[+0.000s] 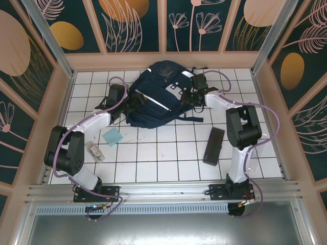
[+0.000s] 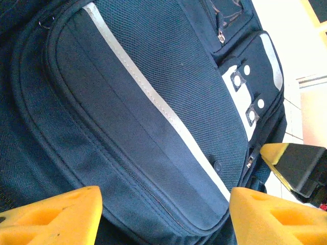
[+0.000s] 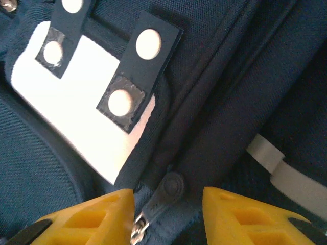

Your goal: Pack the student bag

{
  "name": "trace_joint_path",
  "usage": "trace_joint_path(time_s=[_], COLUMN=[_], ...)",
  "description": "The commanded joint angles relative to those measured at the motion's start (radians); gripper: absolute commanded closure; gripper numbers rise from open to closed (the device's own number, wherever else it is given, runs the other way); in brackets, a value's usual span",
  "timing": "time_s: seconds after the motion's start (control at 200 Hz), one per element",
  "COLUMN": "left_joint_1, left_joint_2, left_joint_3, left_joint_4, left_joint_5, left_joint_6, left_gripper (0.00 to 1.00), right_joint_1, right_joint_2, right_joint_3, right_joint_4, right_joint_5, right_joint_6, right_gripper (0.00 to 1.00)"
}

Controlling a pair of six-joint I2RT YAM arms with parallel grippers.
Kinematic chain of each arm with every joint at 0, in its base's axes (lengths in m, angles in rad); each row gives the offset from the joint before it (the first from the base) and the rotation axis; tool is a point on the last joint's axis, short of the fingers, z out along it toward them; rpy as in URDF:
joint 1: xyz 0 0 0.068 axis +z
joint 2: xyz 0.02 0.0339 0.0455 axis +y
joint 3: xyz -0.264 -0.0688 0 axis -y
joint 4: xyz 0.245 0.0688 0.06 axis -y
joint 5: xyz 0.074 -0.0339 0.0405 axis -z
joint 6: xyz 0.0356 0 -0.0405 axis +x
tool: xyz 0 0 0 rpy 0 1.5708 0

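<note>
On the left of the white tiled surface (image 1: 168, 158) lie a small clear plastic item (image 1: 93, 151) and a flat teal pad (image 1: 112, 137). Both sit apart from the bag, probably waiting to be packed.

The left gripper (image 2: 163, 212) stands released. Its yellow foam-like fingers are spread wide before the bag's front pocket, clamping nothing. I judge it is there to steady that side.

The student bag (image 1: 153, 99) lies at the far middle of the surface, between the two arms, with its front pocket facing up. It is soft navy mesh-weave cloth that is rounded and slumped. A pale reflective stripe (image 2: 153, 99) runs slantwise across the pocket, and a smooth white patch (image 3: 76, 117) carries dark tabs with round pale studs.

The right gripper (image 3: 168, 209) has its fingers on either side of a dark zipper pull (image 3: 166, 191) with a round end. There are gaps on both sides, so it is not yet clenched. The aim looks to be opening the zip.

Furthest right, a long dark flat case (image 1: 213, 145) rests alone on the tiles.
</note>
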Motion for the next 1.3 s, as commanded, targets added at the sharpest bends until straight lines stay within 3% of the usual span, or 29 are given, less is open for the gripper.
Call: trace_joint_path(time_s=[0.0, 0.2, 0.325, 0.645, 0.861, 0.971, 1.146, 1.291], left_joint_1=[0.0, 0.002, 0.006, 0.03, 0.031, 0.024, 0.014, 0.015], left_joint_2=[0.013, 0.082, 0.164, 0.249, 0.254, 0.247, 0.252, 0.265], left_joint_3=[-0.002, 0.004, 0.018, 0.074, 0.032, -0.005, -0.027, -0.02], left_joint_4=[0.042, 0.036, 0.039, 0.01, 0.055, 0.102, 0.144, 0.169], left_joint_5=[-0.009, -0.026, -0.017, -0.035, -0.025, -0.022, -0.03, -0.027], left_joint_6=[-0.012, 0.005, -0.001, 0.029, -0.005, -0.043, -0.08, -0.09], left_gripper=[0.33, 0.33, 0.33, 0.33, 0.33, 0.34, 0.33, 0.33], right_joint_1=[-0.011, -0.016, -0.022, -0.018, 0.027, 0.087, 0.173, 0.221], right_joint_2=[0.057, 0.109, 0.074, -0.066, -0.144, -0.186, -0.203, -0.184], right_joint_3=[0.035, 0.022, -0.062, -0.193, -0.276, -0.293, -0.243, -0.235], right_joint_4=[0.052, 0.112, 0.222, 0.319, 0.321, 0.307, 0.192, 0.22], right_joint_5=[-0.011, -0.071, -0.141, -0.212, -0.247, -0.198, -0.003, -0.053], right_joint_6=[0.019, 0.026, 0.033, -0.072, -0.128, -0.133, -0.18, -0.175], right_gripper=[0.59, 0.6, 0.77, 1.0, 1.0, 1.0, 1.0, 1.0])
